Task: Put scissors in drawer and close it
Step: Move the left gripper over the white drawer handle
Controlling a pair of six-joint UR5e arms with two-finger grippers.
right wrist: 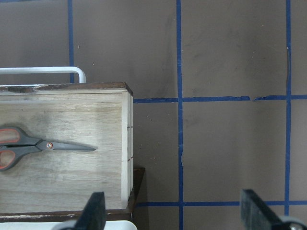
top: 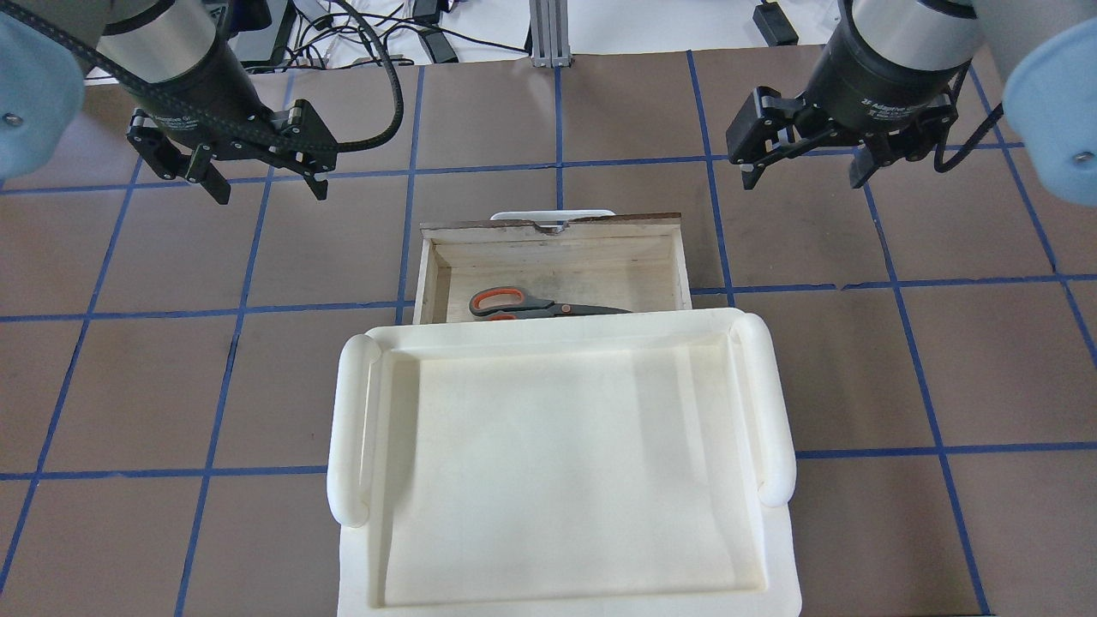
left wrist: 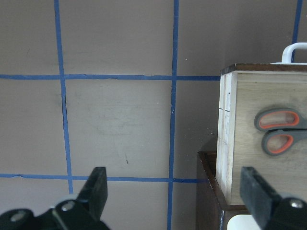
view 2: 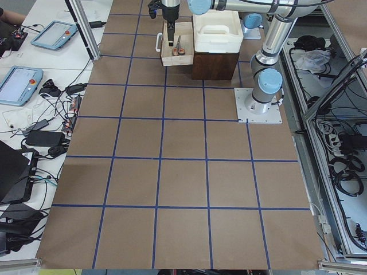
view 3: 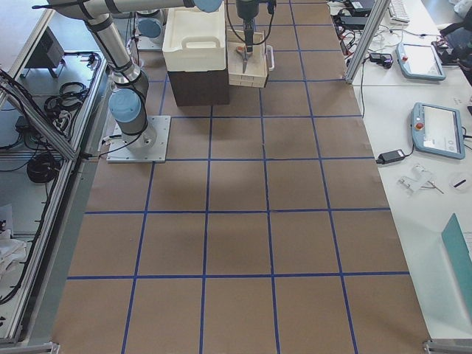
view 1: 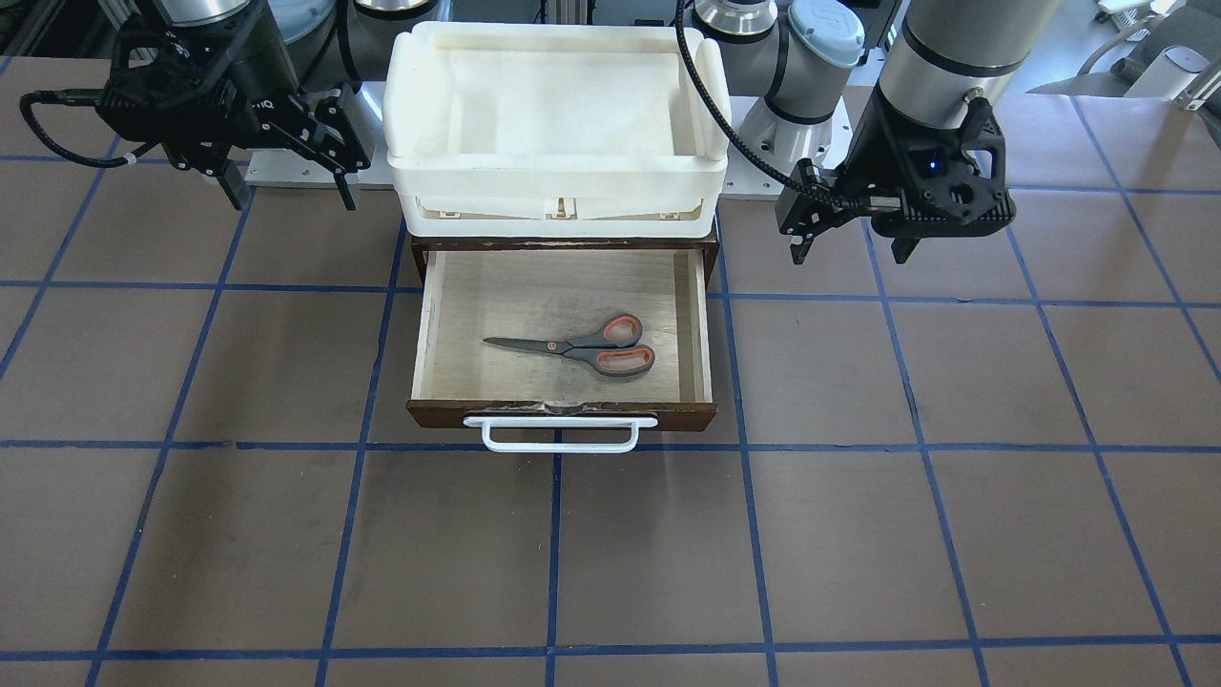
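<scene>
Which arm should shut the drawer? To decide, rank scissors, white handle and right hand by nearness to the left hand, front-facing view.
From the left hand:
1. scissors, inside the drawer, loops toward it.
2. white handle, on the drawer's front.
3. right hand, across the drawer, opposite side.

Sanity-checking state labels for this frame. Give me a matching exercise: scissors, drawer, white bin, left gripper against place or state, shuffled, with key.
Things:
1. scissors
2. drawer
3. white bin
4. left gripper

Places or states:
A. open, holding nothing, over the table
B. sits on top of the dark cabinet
C. pulled out, handle away from the robot
D. lying flat on pale wood

Pairs: 1-D, 2-C, 3-B, 4-A
</scene>
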